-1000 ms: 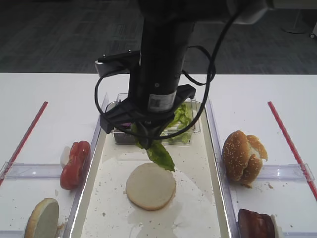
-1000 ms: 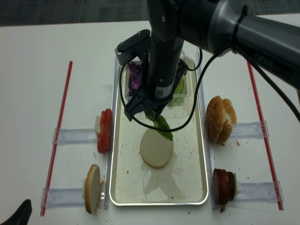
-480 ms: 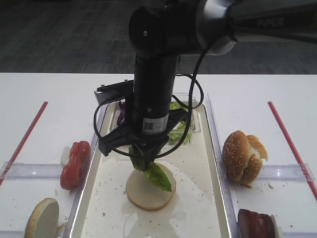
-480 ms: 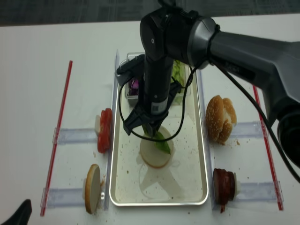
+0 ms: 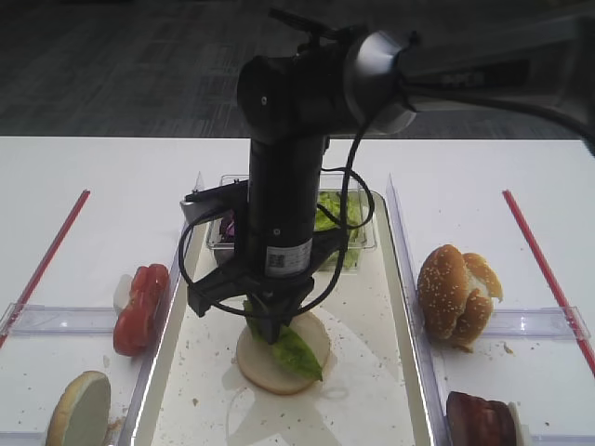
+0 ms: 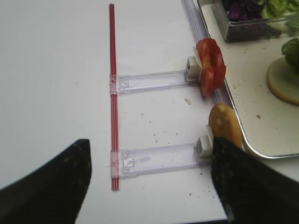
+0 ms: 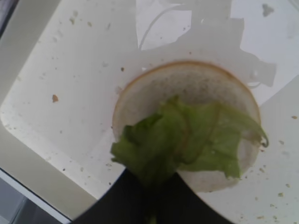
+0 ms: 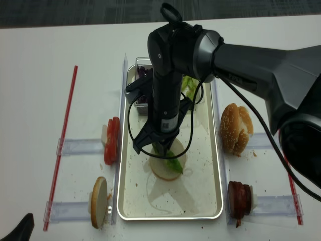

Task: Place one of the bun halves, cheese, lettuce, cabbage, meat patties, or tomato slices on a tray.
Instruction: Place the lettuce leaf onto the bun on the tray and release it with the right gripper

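Pinching the lettuce (image 7: 182, 144) by 1 end, right gripper (image 5: 271, 327) closed tight on the leaf, pointing straight down over the tray (image 5: 376, 390). Leaf draped across the pale flat bun half (image 7: 187, 126) lying mid-tray, free end resting on the bread, stalk end tucked between the dark fingers at the bottom of the wrist view. Behind, at the tray's far end, a clear tub (image 5: 358, 237) with purple cabbage (image 8: 144, 95) and more green leaves. On the worktop (image 5: 84, 186), tomato slices (image 5: 141, 307) and another flat bun half (image 5: 82, 411) on the left; a seeded bun (image 5: 453, 293) and meat patties (image 5: 479, 420) on the right. Left gripper (image 6: 149, 184) seen only as 2 dark fingers standing wide apart above the worktop, holding nothing.
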Controlling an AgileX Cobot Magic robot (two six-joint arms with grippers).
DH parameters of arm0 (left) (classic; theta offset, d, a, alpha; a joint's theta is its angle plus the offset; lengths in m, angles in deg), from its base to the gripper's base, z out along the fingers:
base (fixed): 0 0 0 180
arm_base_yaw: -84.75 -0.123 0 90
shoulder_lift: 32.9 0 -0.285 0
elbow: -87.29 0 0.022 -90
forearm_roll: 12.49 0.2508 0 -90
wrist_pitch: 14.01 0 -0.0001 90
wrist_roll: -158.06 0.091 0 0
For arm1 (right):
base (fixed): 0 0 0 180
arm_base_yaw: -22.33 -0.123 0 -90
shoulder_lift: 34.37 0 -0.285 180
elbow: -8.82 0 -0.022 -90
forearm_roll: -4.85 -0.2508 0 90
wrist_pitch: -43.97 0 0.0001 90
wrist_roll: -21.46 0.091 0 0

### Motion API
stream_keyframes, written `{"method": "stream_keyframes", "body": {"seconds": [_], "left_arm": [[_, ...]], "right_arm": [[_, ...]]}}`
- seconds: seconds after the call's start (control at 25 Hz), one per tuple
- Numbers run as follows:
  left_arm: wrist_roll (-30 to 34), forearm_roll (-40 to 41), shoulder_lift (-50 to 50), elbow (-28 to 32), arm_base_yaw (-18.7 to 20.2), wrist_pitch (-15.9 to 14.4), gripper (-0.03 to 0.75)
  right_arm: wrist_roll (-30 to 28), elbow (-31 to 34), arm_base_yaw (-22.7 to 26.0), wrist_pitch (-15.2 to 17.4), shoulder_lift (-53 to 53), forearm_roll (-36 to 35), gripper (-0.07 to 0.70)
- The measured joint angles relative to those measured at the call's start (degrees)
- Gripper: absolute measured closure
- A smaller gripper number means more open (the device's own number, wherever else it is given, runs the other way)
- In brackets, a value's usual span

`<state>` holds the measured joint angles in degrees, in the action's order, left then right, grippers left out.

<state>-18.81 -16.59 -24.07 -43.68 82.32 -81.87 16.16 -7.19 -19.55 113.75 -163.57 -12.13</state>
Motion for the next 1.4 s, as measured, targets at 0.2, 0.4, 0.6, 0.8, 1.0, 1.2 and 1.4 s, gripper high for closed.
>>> {"method": "stream_keyframes", "body": {"seconds": [0.2,0.4,0.6,0.8,1.0,1.2,1.4], "left_arm": [[0.0,0.0,0.0,0.0,0.0,0.0,0.224],[0.0,0.12,0.0,0.0,0.0,0.0,0.224],[0.0,0.21,0.0,0.0,0.0,0.0,0.224],[0.0,0.35,0.0,0.0,0.0,0.0,0.224],[0.0,0.35,0.0,0.0,0.0,0.0,0.224],[0.0,0.35,0.0,0.0,0.0,0.0,0.224],[0.0,0.35,0.0,0.0,0.0,0.0,0.224]], "right_arm": [[0.02,0.0,0.0,-0.09,-1.07,0.03,0.575],[-0.07,0.0,0.0,-0.12,-1.07,0.11,0.575],[-0.11,0.0,0.0,-0.12,-1.07,0.83,0.575],[-1.03,0.0,0.0,-0.12,-1.07,1.89,0.553],[-1.51,0.0,0.0,-0.12,-1.07,2.01,0.464],[-2.76,0.0,0.0,-0.12,-1.07,1.65,0.368],[-4.3,0.0,0.0,-0.12,-1.07,1.65,0.234]]}}
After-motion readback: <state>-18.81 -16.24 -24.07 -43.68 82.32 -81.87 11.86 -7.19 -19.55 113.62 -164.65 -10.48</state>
